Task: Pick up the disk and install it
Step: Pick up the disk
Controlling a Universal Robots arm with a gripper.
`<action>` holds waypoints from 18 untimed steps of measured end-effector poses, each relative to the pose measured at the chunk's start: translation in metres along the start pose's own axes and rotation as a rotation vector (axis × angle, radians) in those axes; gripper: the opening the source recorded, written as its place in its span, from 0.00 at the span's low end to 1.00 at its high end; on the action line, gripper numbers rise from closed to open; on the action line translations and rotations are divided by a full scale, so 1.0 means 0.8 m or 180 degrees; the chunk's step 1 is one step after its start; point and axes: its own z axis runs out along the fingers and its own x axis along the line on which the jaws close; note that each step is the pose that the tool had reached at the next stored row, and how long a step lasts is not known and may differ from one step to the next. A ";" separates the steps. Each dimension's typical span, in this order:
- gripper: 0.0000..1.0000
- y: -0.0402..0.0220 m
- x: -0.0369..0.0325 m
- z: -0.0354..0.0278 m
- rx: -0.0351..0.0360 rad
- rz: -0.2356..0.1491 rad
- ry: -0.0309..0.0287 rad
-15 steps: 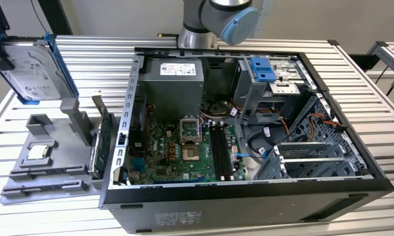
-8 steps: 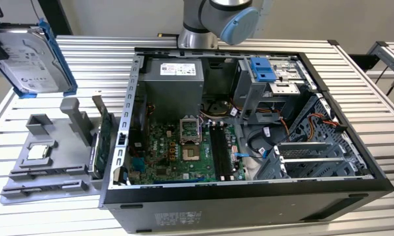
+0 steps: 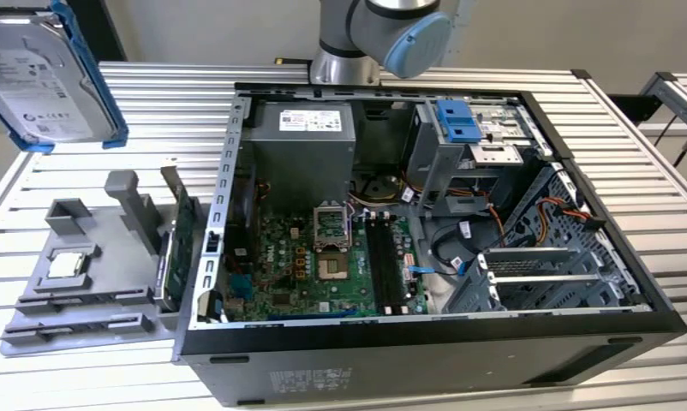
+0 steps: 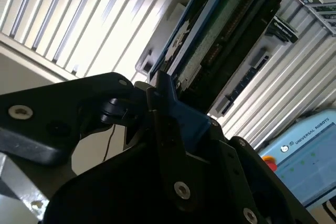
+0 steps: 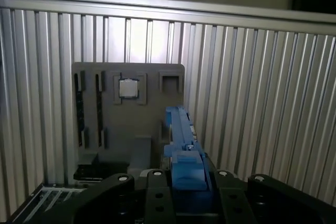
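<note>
The disk (image 3: pixel 41 73), a silver-grey drive with a white label and blue rails, hangs high above the table at the exterior view's far left, clear of the grey fixture below it. In the first wrist view I see the disk (image 5: pixel 179 129) edge-on, its blue rail running out from between the black fingers of my gripper (image 5: pixel 188 178). The second wrist view shows the disk's (image 4: pixel 220 40) green circuit-board side, and my gripper (image 4: pixel 181 119) is clamped on its blue carrier end. The gripper is shut on the disk.
An open computer case (image 3: pixel 435 330) lies on the slatted aluminium table, with a drive bay and blue latch (image 3: pixel 458 120) at its back. A grey fixture (image 3: pixel 80 300) on the exterior view's left holds a square processor chip (image 3: pixel 69 264) and an upright card (image 3: pixel 182 248). The arm's base (image 3: pixel 378 34) stands behind the case.
</note>
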 end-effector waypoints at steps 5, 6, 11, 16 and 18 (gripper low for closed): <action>0.00 -0.0028 -0.0016 -0.0250 0.0005 -0.0001 0.0000; 0.00 -0.0034 -0.0019 -0.0296 0.0005 -0.0001 0.0000; 0.00 -0.0056 -0.0032 -0.0494 0.0006 -0.0001 0.0000; 0.00 -0.0070 -0.0039 -0.0607 0.0009 0.0059 0.0008; 0.00 -0.0073 -0.0041 -0.0634 0.0012 0.0108 0.0013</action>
